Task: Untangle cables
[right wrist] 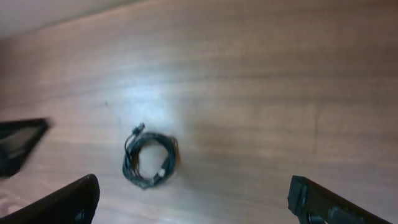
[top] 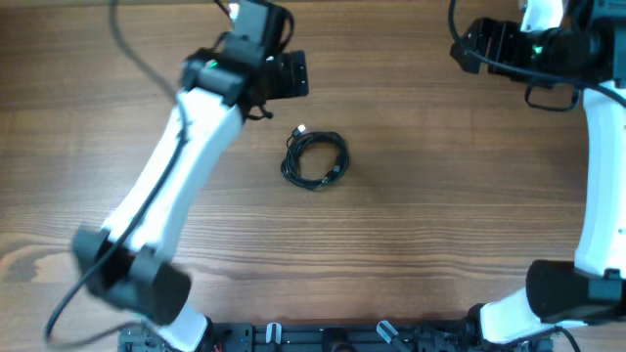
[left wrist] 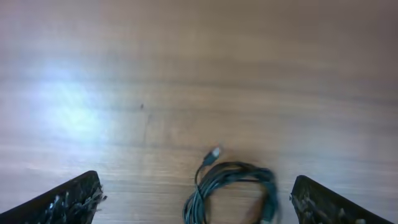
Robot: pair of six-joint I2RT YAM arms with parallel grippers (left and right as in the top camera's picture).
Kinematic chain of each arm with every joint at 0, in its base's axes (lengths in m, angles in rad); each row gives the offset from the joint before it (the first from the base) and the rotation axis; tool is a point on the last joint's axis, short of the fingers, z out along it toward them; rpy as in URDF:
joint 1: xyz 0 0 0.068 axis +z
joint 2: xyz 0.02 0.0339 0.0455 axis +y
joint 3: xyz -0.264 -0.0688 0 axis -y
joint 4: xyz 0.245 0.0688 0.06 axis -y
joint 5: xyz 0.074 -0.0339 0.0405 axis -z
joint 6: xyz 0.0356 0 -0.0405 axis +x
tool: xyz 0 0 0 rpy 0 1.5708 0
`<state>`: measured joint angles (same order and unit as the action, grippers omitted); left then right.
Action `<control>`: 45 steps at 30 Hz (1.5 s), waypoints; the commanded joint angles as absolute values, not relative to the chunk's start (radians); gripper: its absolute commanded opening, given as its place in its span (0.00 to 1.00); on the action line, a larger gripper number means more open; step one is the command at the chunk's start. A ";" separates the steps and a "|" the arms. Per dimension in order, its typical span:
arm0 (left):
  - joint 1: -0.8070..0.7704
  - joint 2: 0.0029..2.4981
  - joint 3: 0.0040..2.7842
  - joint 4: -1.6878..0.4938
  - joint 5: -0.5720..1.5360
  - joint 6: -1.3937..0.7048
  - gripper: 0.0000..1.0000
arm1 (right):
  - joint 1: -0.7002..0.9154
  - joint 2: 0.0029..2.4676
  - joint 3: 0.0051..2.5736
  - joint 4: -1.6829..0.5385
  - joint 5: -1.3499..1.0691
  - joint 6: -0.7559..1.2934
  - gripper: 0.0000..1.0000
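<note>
The cables [top: 315, 159] lie in one small dark coil on the wooden table, mid-centre, with a silvery-white plug tip at the coil's upper left. My left gripper [top: 298, 75] hovers just behind and left of the coil, open and holding nothing. In the left wrist view the coil [left wrist: 233, 190] sits low between the two wide-apart fingers [left wrist: 68, 202], touching neither. My right gripper [top: 465, 47] is open at the far right rear, well away from the coil. The right wrist view shows the coil [right wrist: 149, 163] ahead and to the left of its spread fingers [right wrist: 323, 202].
The left arm [top: 166, 186] stretches diagonally across the left half of the table [top: 440, 196]. The right arm [top: 602, 166] runs along the right edge. The arm bases [top: 323, 337] line the front edge. The left gripper's tip [right wrist: 18, 143] shows at the right wrist view's left edge.
</note>
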<state>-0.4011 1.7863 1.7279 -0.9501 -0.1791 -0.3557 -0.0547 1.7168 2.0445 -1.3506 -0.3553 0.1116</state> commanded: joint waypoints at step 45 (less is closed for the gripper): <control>-0.376 2.243 1.732 -0.855 0.324 0.739 0.88 | 0.101 1.721 2.053 -1.482 -0.285 0.078 1.00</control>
<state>-0.3820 2.2036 1.7271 -0.8574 0.2909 0.7296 0.0967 1.7176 2.0449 -1.4811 -0.3046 0.0879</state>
